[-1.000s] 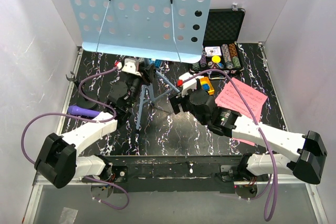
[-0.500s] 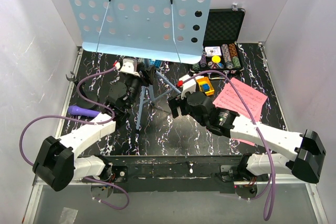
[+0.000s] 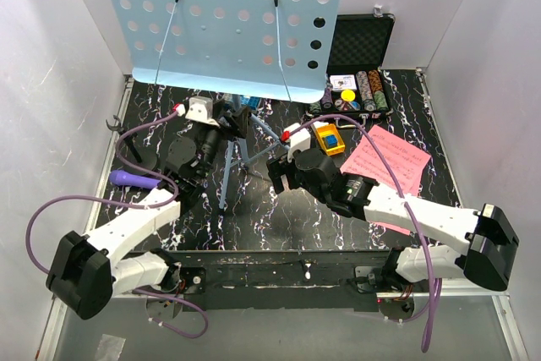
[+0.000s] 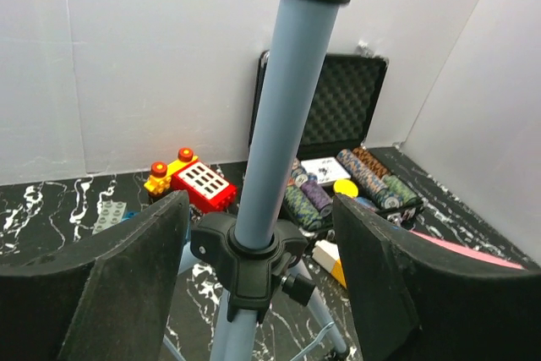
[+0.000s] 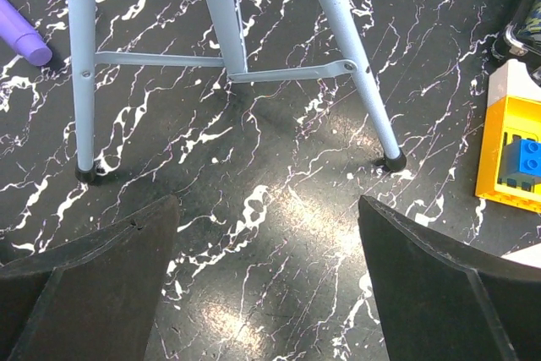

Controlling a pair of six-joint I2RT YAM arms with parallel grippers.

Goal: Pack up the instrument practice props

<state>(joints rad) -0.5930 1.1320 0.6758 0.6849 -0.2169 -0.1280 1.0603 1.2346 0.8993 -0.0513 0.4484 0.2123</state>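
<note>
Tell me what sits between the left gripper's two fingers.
The music stand: its blue pole and black collar, seen in the left wrist view.

The stand (image 3: pixel 220 14) has a smooth, matt light-blue desk; whether it is metal or plastic I cannot tell. Its pole (image 4: pixel 283 124) is a smooth tube with a soft sheen, ringed by a black plastic collar (image 4: pixel 249 259). The legs (image 5: pixel 80 65) end in black rubbery feet (image 5: pixel 84 173). The table (image 5: pixel 279 234) is glossy black with white marble veins. The pages (image 3: pixel 387 161) are matt pink paper. The microphone (image 3: pixel 131 178) looks like smooth plastic. Dimpled black foam lines the case (image 3: pixel 363 40). The yellow toy (image 5: pixel 511 154) is shiny plastic. The fingers (image 4: pixel 110 293) of the left gripper (image 4: pixel 258 209) are matt black and faintly grainy.
</note>
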